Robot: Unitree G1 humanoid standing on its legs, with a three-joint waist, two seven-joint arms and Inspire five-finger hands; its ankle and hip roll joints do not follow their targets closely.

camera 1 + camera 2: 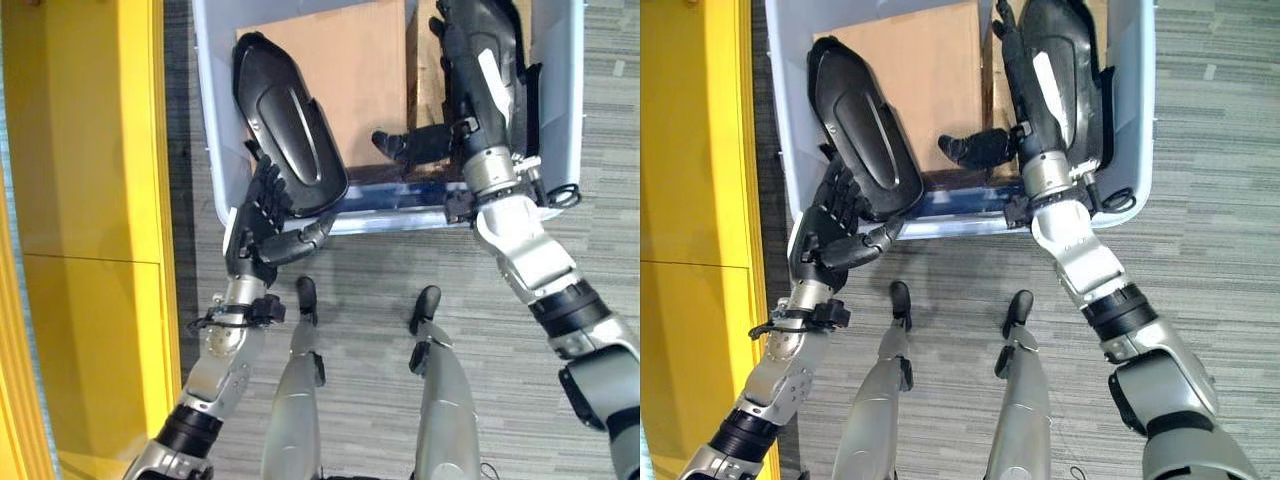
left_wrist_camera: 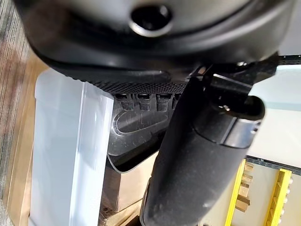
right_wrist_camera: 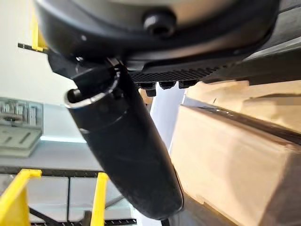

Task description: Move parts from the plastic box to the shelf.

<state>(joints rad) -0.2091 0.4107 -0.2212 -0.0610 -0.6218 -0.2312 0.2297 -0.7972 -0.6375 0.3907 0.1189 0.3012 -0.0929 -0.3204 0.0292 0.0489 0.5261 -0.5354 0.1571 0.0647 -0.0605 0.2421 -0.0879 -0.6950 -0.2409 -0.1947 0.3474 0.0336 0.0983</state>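
My left robot hand (image 1: 262, 225) sat at the box's (image 1: 205, 110) near-left corner, fingers open against the lower end of 1 black part (image 1: 288, 125), thumb along its edge. That part leaned on the box's left wall, its low end over the near rim. My right robot hand (image 1: 985, 147) reached into the box beside a 2nd black part (image 1: 1055, 75) at the right side; thumb stuck out, fingers loosely extended, nothing gripped as far as I could see. Cardboard (image 1: 345, 80) lined the box bottom between the 2 parts.

Judgement: step in hand was taking hold of the 2 parts. To do it well I should clamp the left thumb on the edge and raise the left part straight up until its low end cleared the rim before swinging left. The part is long and if held at 1 end only it could pivot or slip; the right robot hand could steady its far end.

Room: the yellow shelf (image 1: 80, 200) stood just beside the box on my left, with only a narrow strip of carpet (image 1: 178, 230) between. Risk of the part's far end clipping the shelf. Open carpet lay to the right.
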